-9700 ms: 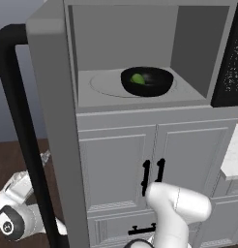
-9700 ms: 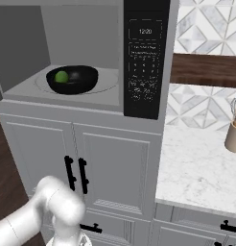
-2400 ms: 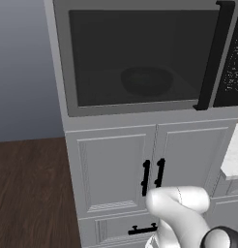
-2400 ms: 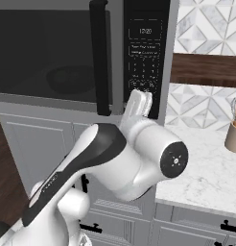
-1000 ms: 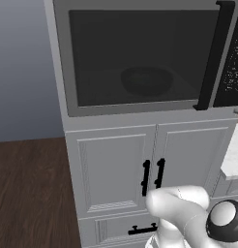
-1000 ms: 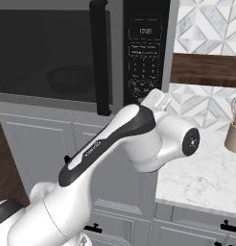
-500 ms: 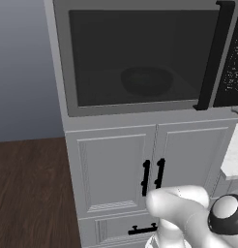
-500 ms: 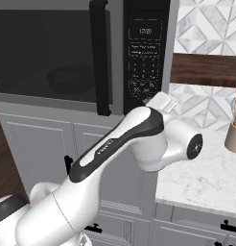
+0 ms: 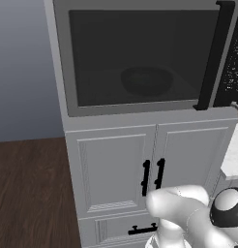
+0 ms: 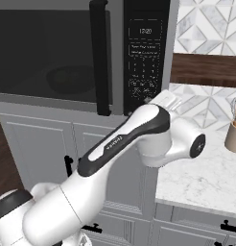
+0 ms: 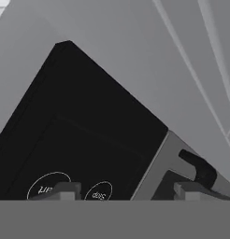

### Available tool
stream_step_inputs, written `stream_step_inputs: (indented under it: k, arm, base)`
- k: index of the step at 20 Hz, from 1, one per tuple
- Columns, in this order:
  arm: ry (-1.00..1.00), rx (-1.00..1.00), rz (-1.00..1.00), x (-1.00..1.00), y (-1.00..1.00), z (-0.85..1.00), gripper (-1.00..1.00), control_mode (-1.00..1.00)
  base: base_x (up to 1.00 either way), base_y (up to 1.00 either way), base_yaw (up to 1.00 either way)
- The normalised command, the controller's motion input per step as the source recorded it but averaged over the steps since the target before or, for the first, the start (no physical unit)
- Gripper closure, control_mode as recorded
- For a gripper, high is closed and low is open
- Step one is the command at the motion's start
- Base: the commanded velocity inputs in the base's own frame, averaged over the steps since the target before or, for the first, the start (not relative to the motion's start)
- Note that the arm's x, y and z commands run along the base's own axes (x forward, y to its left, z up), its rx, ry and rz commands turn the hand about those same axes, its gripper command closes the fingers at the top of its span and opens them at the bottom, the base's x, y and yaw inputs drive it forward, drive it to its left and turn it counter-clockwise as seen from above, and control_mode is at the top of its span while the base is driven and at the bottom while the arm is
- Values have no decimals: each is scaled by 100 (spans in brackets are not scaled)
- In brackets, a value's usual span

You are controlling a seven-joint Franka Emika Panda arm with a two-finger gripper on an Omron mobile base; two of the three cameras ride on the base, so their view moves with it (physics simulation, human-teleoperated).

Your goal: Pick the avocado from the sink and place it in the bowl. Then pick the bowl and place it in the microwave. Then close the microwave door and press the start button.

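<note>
My hand was up vs the lower end of the black control panel, fingertips spread apart w/ nothing between them, round start and stop buttons just beyond the tips. The microwave door was shut, its black bar handle right next to the panel. The bowl showed dimly thru the tinted glass, inside the microwave approx mid-cavity; couldn't make out the avocado in it.
</note>
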Motion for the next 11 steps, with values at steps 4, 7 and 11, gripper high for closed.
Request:
stream_step_inputs:
  k: [4,7,11]
  arm:
    - [1,8,0,37,-6,-7,-100,-100]
    - [0,5,0,-9,2,-15,-100,-100]
    - [0,9,0,-84,28,-14,-100,-100]
  base:
    - [0,0,0]
    - [0,0,0]
    - [0,0,0]
